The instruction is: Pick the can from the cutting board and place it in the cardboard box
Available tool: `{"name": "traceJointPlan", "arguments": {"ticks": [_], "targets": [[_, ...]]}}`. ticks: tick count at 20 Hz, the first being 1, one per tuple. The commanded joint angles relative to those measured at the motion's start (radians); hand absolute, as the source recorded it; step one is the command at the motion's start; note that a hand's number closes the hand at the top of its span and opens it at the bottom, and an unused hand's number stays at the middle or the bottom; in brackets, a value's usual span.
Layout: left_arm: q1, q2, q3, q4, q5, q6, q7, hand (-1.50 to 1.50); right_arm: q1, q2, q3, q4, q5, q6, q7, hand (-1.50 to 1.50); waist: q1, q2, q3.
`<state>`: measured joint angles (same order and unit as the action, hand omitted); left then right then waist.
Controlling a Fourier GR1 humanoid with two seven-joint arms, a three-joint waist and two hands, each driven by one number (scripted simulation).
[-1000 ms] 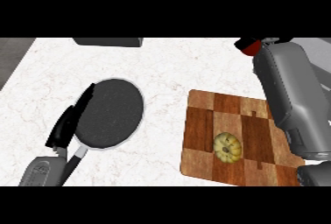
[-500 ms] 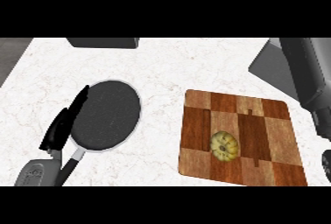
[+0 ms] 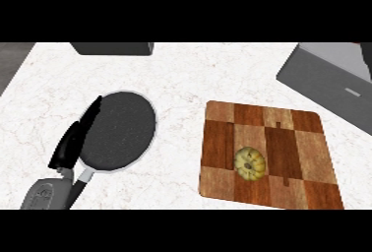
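The wooden cutting board (image 3: 291, 128) lies at the right, and only a round yellow squash-like thing (image 3: 249, 163) rests on it. No can shows anywhere on the board. Across the upper right corner stands a grey box (image 3: 327, 81), cut off by the picture's edge. A sliver of red (image 3: 357, 44) peeks out at the top right. My left hand (image 3: 71, 145) rests at the lower left, open, with straight black fingers along the pan's left rim. A dark grey box (image 3: 112, 47) sits at the top edge, cut off.
A round dark frying pan (image 3: 120, 130) lies left of centre, its handle pointing down towards my left forearm (image 3: 45, 196). White marble counter (image 3: 181, 78) spreads between the pan, the box and the board. The counter's left edge shows at the upper left.
My right forearm has swung up and to the right. The hand seen a second ago has left the picture. The left hand is still.
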<state>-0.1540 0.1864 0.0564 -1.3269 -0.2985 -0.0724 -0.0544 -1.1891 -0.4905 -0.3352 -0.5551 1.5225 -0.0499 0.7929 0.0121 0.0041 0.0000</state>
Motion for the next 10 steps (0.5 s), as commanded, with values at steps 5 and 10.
{"name": "traceJointPlan", "arguments": {"ticks": [5,10], "targets": [[-0.029,0.004,0.011,0.021,0.012,-0.016,-0.003,0.0,0.089,-0.097,-0.111,0.15,-0.1,-0.034,-0.082,1.5,0.008,0.007,0.001],[-0.019,-0.006,-0.004,-0.014,-0.008,0.001,0.029,0.0,0.132,-0.165,-0.253,0.231,-0.259,0.041,-0.23,-1.5,0.013,0.009,0.003]]}}
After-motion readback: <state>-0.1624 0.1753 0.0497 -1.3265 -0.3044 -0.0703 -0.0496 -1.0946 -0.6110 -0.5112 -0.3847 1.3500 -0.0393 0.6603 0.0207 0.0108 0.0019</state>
